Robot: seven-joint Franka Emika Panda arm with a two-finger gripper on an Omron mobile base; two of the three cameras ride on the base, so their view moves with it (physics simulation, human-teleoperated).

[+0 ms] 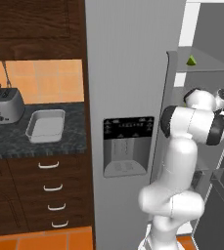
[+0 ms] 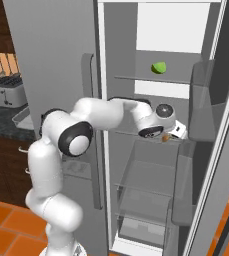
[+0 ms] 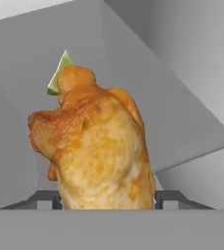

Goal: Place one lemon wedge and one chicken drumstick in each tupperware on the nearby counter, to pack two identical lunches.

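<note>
Inside the open fridge (image 2: 151, 150), my end effector (image 3: 106, 197) is clenched around a chicken drumstick (image 3: 96, 151); above it, a lemon wedge (image 2: 159, 67) waits. Left of the fridge, the bench's (image 1: 6, 141) tupperware (image 1: 46, 125) looks empty, so packing has barely begun.

A golden-brown chicken drumstick (image 3: 96, 151) stands upright close before the hand camera, its narrow knobby end toward twelve o'clock. A yellow-green lemon wedge (image 3: 58, 75) peeks from behind that end at eleven o'clock. One light-grey tupperware (image 1: 46, 125) lies open-side up on the speckled black counter (image 1: 15, 141), empty.
</note>
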